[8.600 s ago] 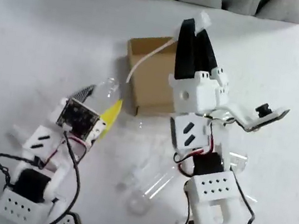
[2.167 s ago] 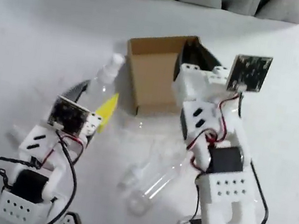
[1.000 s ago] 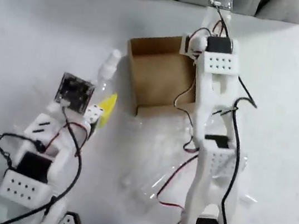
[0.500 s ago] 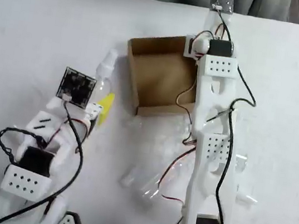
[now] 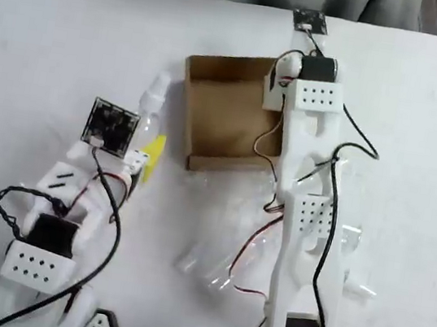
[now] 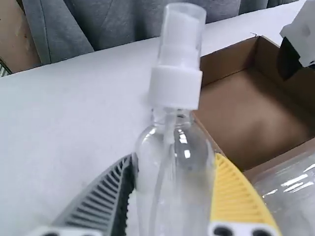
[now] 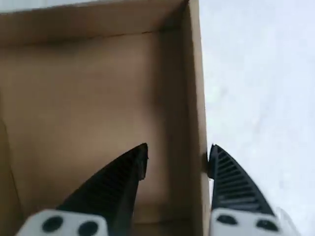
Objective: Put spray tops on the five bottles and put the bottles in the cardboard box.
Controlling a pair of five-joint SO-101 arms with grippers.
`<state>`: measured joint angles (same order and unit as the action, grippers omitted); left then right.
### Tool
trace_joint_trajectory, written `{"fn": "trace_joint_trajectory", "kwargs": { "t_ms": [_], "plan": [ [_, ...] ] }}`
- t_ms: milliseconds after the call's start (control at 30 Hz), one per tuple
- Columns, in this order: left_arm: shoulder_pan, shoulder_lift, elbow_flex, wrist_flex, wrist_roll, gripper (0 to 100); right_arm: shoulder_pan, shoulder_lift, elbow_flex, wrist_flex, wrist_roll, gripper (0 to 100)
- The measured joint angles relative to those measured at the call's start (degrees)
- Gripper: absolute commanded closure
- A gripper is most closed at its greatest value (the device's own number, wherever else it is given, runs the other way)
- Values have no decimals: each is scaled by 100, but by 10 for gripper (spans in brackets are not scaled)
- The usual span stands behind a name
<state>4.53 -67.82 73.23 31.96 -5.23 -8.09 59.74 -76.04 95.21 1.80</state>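
A clear bottle (image 6: 170, 177) with a white spray top (image 6: 177, 69) stands between the grey and yellow fingers of my left gripper (image 6: 173, 160), which is shut on its body. From above, this bottle (image 5: 149, 112) lies just left of the cardboard box (image 5: 207, 129). The box holds nothing. My right gripper (image 7: 177, 152) is open astride the box's side wall (image 7: 196, 98), with one black finger inside and the other outside. The right arm (image 5: 308, 169) stretches over the box's right edge. Loose clear bottles (image 5: 215, 268) lie on the table nearer the arm bases.
More clear bottles (image 5: 349, 236) lie partly under the right arm. A small white piece (image 5: 361, 291) rests beside it. The white table (image 5: 73, 35) runs wide to the left and behind the box. Grey fabric lines the far edge.
The right arm has settled lower over the box's right wall, and the box has slid and turned slightly to the left. The left gripper keeps its hold on the bottle, almost still.
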Motion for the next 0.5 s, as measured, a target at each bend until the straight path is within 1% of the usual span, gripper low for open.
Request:
{"fn": "trace_joint_trajectory", "kwargs": {
  "t_ms": [133, 267, 400, 500],
  "plan": [
    [0, 0, 0, 0, 0, 979, 0, -9, 141, 158, 220, 836],
    [0, 9, 0, 0, 0, 979, 0, -9, 941, 167, 299, 836],
    [0, 9, 0, 0, 0, 979, -44, -396, 1890, 167, 132, 836],
    [0, 9, 0, 0, 0, 979, -229, -844, 2532, 167, -70, 836]
  ]
}}
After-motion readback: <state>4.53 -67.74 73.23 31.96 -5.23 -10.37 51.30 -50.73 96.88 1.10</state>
